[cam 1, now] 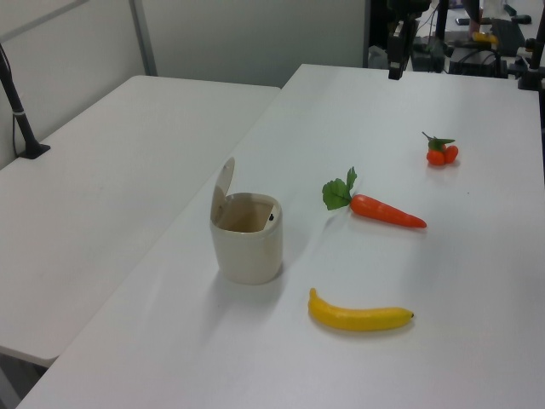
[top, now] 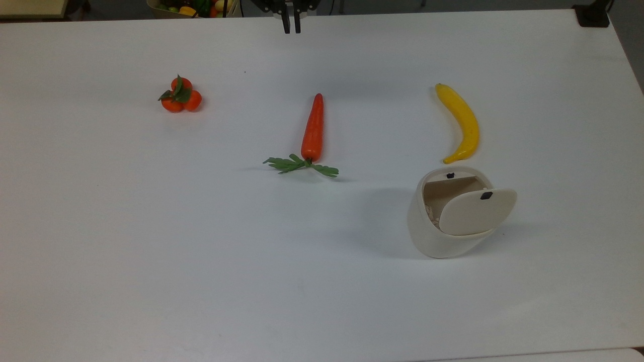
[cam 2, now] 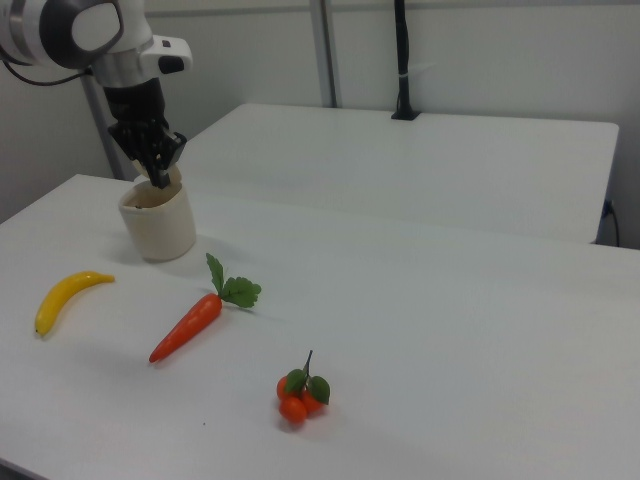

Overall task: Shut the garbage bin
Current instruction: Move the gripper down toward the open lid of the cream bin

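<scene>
The garbage bin (top: 455, 216) stood in the lower right of the top view, upright on the white surface (top: 151, 241), with its flat lid (top: 477, 211) swung up on its hinge and standing nearly on edge, so the mouth lay open and the task looked not yet begun. In the left view the bin (cam 1: 247, 237) sat left of centre, the lid (cam 1: 223, 184) rising from its rim on the left view's left. The body was smooth, matte, cream-white plastic, a rounded square in plan; a small black tab (top: 486, 195) marked the lid and a matching black spot sat inside the far rim, likely the catch. Just beyond the bin, apart from it, lay a glossy, curved yellow banana (top: 462, 123). Further toward the top view's left lay a tapered orange carrot (top: 313, 128) with flat green leaves, and well apart, a cluster of small tomatoes (top: 180, 96). The claw (top: 291, 26) hung at the top edge of the top view, far from the bin, its dark fingers drawn narrow, nearly together, holding nothing. That pinched stance would suit pushing the lid down rather than gripping it.
</scene>
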`<move>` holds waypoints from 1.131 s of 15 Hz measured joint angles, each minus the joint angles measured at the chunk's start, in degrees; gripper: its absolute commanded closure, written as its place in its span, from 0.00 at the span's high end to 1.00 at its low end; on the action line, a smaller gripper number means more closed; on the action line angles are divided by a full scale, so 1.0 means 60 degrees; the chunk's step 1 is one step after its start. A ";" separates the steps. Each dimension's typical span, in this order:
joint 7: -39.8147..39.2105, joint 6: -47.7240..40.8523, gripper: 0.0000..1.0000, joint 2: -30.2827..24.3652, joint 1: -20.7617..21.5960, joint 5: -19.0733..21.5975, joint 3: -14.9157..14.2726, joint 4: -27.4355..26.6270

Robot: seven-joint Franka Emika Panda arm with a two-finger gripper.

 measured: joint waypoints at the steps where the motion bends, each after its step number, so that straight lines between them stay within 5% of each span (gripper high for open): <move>1: 0.0000 0.0000 0.02 0.0000 0.0008 0.0019 0.0000 0.0000; 17: -0.0001 0.0278 0.00 0.0076 0.0012 0.0677 0.0000 -0.0005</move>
